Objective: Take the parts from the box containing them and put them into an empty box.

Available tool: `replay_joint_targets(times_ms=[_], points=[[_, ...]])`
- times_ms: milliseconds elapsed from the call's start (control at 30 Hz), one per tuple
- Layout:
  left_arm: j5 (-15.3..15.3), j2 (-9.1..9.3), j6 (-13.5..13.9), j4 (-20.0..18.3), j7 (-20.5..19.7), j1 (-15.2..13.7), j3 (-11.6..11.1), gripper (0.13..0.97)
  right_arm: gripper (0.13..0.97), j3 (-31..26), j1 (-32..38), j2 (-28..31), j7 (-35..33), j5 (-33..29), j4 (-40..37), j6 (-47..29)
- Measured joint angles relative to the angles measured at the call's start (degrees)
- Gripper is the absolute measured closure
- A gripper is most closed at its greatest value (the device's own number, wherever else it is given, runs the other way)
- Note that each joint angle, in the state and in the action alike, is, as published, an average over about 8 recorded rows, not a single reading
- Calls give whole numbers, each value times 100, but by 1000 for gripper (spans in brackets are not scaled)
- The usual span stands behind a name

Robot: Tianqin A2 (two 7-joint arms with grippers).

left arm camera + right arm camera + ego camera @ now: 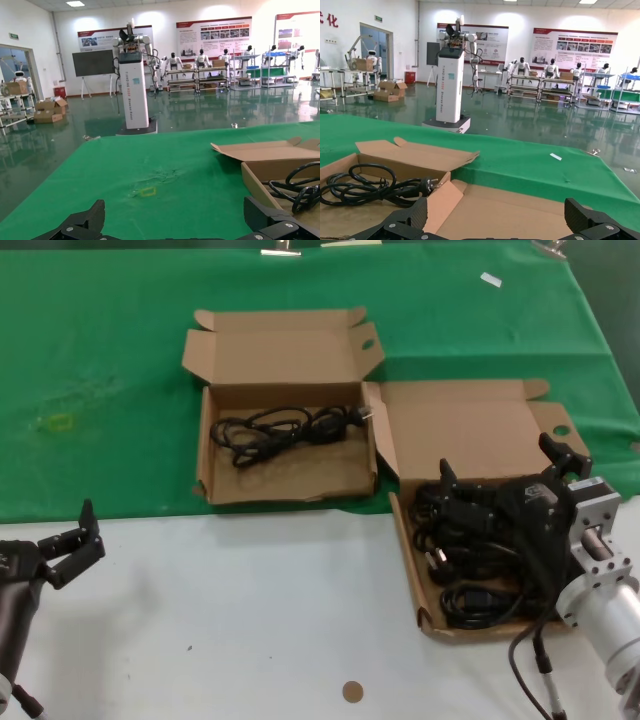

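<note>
The right-hand cardboard box (408,540) holds several coiled black power cables (470,570). My right gripper (506,465) hovers just above them, open, with nothing between its fingers (406,220); its wrist view looks over that box's lid (520,210). The other box (290,485), to the left on the green cloth, holds one coiled cable (285,428), also seen as a coil (365,187) in the right wrist view. My left gripper (75,540) is parked open over the white table at the near left, its fingers (82,222) empty. The left box's wall (257,182) shows beside it.
A green cloth (100,360) covers the far half of the table and white surface (250,620) the near half. A small brown disc (352,691) lies near the front edge. My arm's own black cable (530,660) hangs by the right wrist.
</note>
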Motion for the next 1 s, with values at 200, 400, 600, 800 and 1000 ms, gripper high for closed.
replay_joint_targets(times_ms=[200, 400, 600, 800, 1000], points=[[0, 0, 0, 0, 0, 0, 0, 132, 129, 0, 0, 0, 0, 0, 0, 0], [0, 0, 0, 0, 0, 0, 0, 132, 129, 0, 0, 0, 0, 0, 0, 0], [0, 0, 0, 0, 0, 0, 0, 132, 129, 0, 0, 0, 0, 0, 0, 0], [0, 0, 0, 0, 0, 0, 0, 132, 129, 0, 0, 0, 0, 0, 0, 0], [0, 0, 0, 0, 0, 0, 0, 132, 129, 0, 0, 0, 0, 0, 0, 0]])
